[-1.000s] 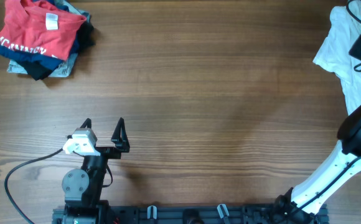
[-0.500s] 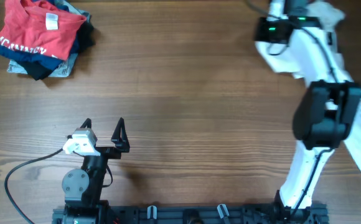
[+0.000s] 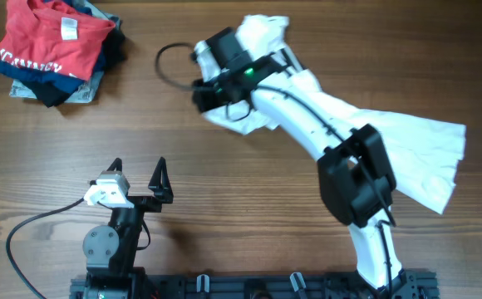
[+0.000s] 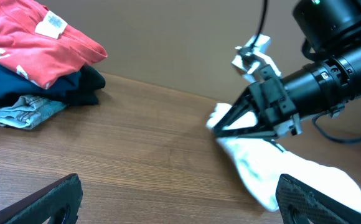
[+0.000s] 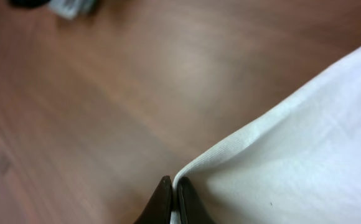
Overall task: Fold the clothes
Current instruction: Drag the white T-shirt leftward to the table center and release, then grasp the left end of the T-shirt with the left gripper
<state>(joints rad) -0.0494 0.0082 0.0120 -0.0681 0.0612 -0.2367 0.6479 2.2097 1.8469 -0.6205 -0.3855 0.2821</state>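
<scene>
Right fingers [image 5: 164, 200] pinch the soft white shirt's [image 3: 424, 145] ribbed edge, fabric all wrinkly; left fingers [image 3: 160, 177] spread wide. Arm hides shirt's middle.

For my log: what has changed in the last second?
The right gripper, shut on the white garment, swept leftward from the right edge of the table, dragging the garment to the middle. The open left gripper and the pile of folded clothes stayed put.
</scene>
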